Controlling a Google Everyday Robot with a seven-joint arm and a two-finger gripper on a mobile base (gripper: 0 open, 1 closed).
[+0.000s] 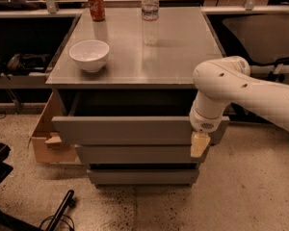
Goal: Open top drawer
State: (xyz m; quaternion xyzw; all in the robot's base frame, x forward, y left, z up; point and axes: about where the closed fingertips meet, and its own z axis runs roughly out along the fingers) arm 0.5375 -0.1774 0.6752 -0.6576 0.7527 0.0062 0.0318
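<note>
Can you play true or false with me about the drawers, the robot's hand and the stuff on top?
1. The top drawer is pulled partway out. True.
2. The white bowl is inside the drawer. False: it sits on the cabinet top.
3. The gripper is at the right end of the top drawer's front. True.
4. The water bottle is lying on its side. False: it stands upright near the back of the cabinet top.
5. The red can stands to the left of the water bottle. True.
</note>
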